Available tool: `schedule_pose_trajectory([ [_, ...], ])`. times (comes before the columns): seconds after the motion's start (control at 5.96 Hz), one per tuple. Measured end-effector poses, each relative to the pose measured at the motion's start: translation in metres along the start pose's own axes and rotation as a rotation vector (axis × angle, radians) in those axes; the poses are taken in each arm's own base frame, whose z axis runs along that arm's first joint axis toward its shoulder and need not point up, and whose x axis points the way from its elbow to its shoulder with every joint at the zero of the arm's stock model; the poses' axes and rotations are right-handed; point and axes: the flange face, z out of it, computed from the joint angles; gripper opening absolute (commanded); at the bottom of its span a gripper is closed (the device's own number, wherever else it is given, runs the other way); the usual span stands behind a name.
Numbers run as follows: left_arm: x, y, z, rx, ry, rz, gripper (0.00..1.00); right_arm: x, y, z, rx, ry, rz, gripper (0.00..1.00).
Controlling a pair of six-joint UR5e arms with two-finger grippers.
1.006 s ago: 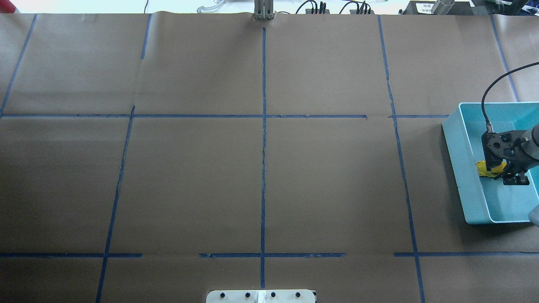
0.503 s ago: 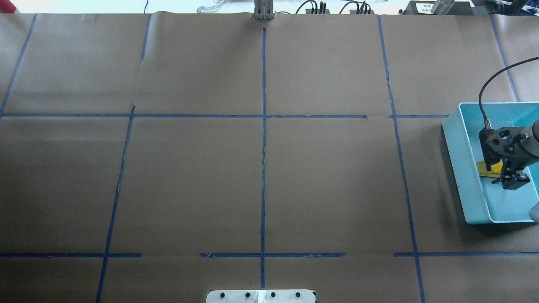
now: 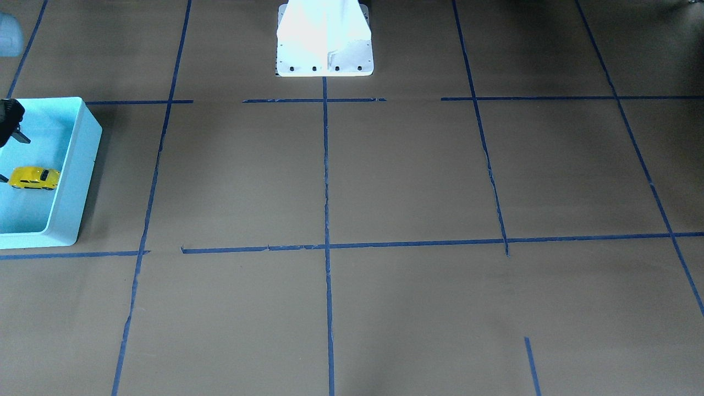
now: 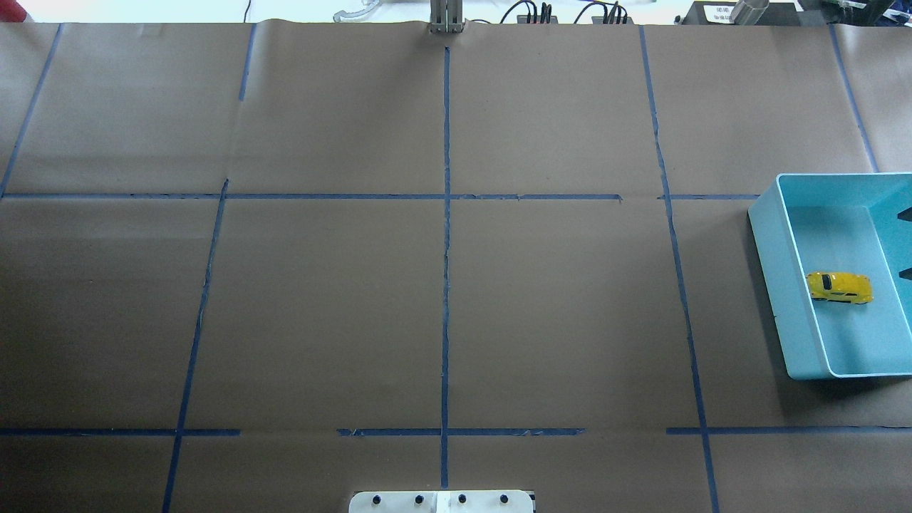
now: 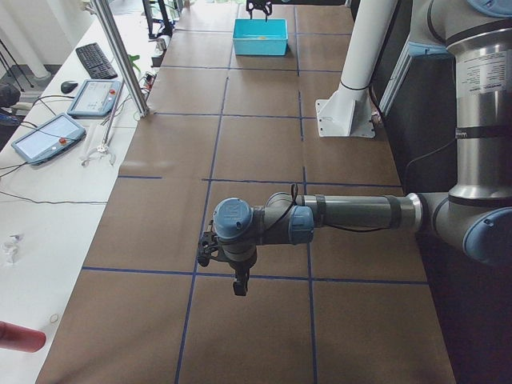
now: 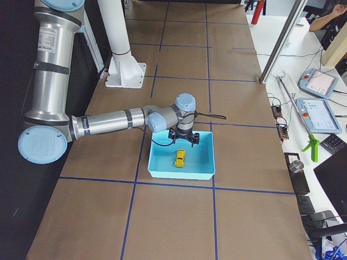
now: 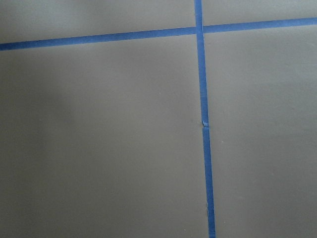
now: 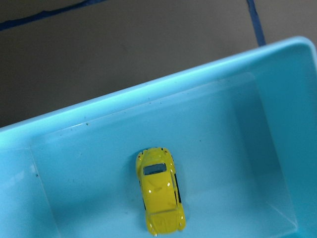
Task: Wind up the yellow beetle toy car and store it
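1. Right jaws [image 6: 182, 142]: spread wide and holding nothing. They hang over the upper rim of the bin [image 4: 780, 292] as the right side view frames it.
2. Left jaws [image 5: 238, 282]: seen only in the left side view, low centre of frame, pointing down over bare tabletop [image 4: 556, 299]. Cannot tell if they are wide or narrow.
3. Toy car [image 4: 839, 287]: on its wheels on the bin floor at the right edge of the overhead view. It is close to the bin's left wall and clear of the jaws. Can't tell if it touches the wall.
4. Judgement: storing looks done. Whether the spring was wound can't be checked from these frames.
5. Risks:
   - If the spring holds tension, the car may roll into a wall and tip.
   - A low sideways sweep of the right arm could clip the rim and shove the bin.
6. View differences:
   - The overhead view catches only two dark tips at its right edge.
   - The right side view shows the whole right arm and the jaws' spread.
   - The right wrist view gives the car's roof and dark window, but no fingers.
   - The front view has the car side-on at far left.
   - The left wrist view shows only crossed blue tape.
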Motion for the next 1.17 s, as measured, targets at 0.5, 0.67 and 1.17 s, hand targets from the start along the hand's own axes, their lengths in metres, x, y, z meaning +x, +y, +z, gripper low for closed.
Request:
schedule_pose_trajectory([
  [0.5, 0.000, 0.000, 0.000, -0.001, 0.000, 0.002, 1.00, 0.038, 0.105, -0.062, -0.075, -0.050, 0.613, 1.00],
  [0.67, 0.000, 0.000, 0.000, 0.000, 0.000, 0.003, 1.00, 0.046, 0.135, -0.061, -0.086, -0.050, 0.842, 1.00],
  [1.17, 0.001, -0.001, -0.001, 0.001, 0.000, 0.005, 1.00, 0.059, 0.162, -0.052, -0.067, 0.033, 1.290, 1.00],
])
